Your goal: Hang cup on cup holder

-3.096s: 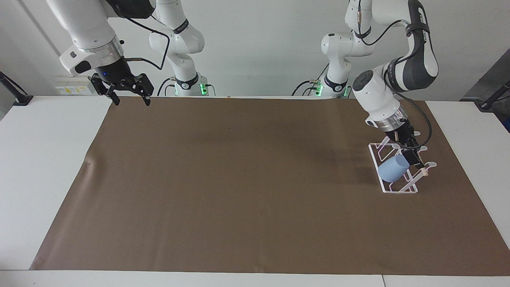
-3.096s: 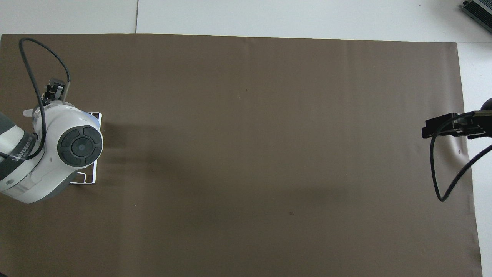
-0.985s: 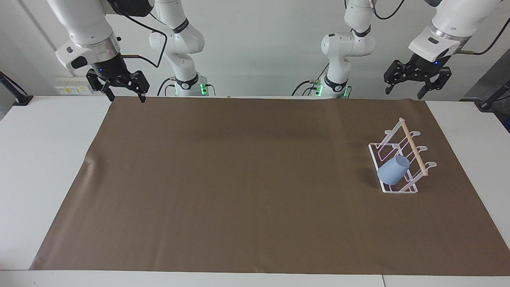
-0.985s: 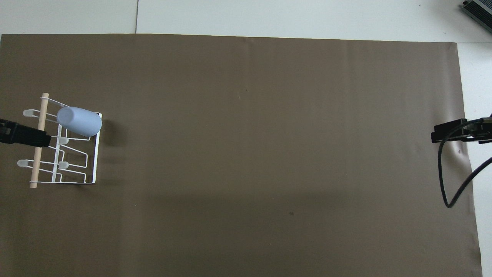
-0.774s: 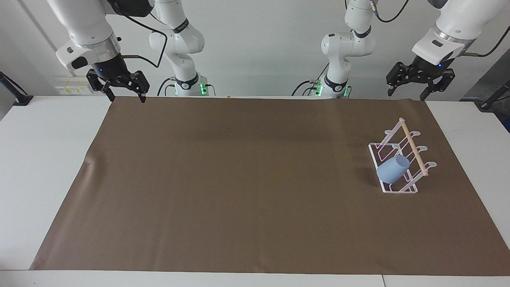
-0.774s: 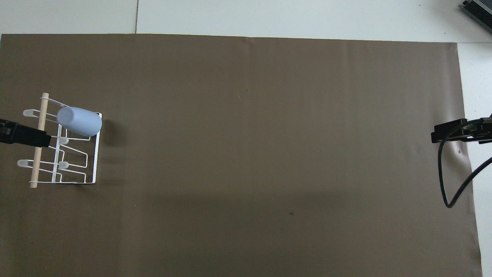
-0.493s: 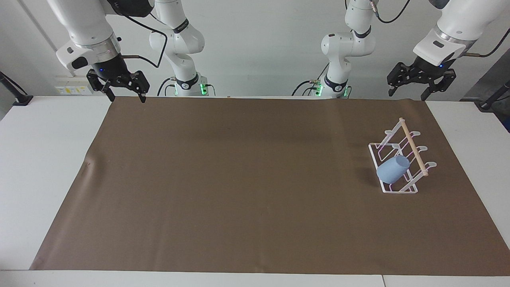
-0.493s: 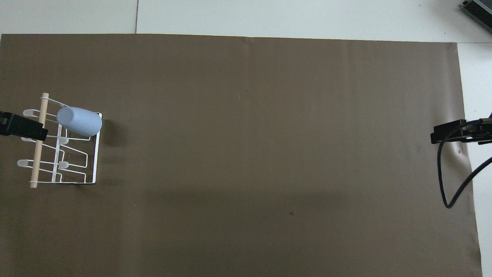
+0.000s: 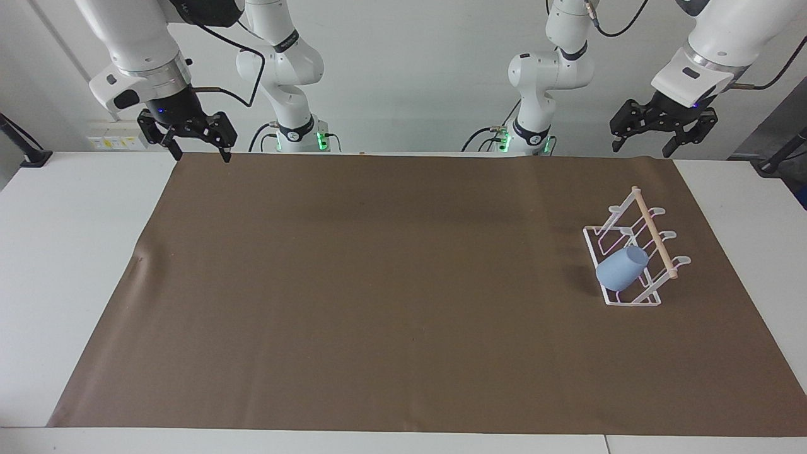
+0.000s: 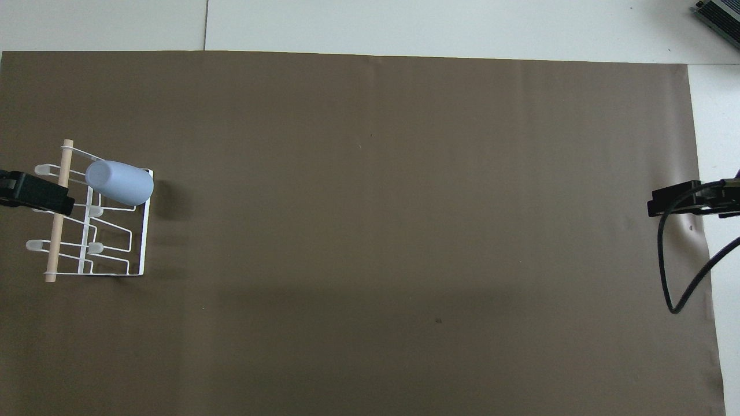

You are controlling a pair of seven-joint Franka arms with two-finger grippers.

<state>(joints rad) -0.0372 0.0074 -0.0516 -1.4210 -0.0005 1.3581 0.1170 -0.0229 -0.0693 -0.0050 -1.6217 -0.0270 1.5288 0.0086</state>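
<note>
On my facing view, the right gripper [image 9: 197,150] hangs spread wide over the brown mat's [image 9: 378,284] robot-side corner. The cup [image 9: 622,268] sits on a prong of the cup holder [image 9: 637,249] at the left arm's end. My left gripper [image 9: 642,146] hangs wide open above, clear of both.

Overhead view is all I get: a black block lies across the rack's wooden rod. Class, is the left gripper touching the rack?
Observer: No. In the facing view the left gripper hangs high, apart from the cup holder.
Operator: Is it gripping anything?
Observer: No, its fingers are spread, with nothing between them.
Operator: Which way does the cup's mouth point?
Observer: The cup lies tilted on the prongs, mouth down, away from the rod.
Operator: And the right gripper?
Observer: The right gripper waits open, raised at its own end.
</note>
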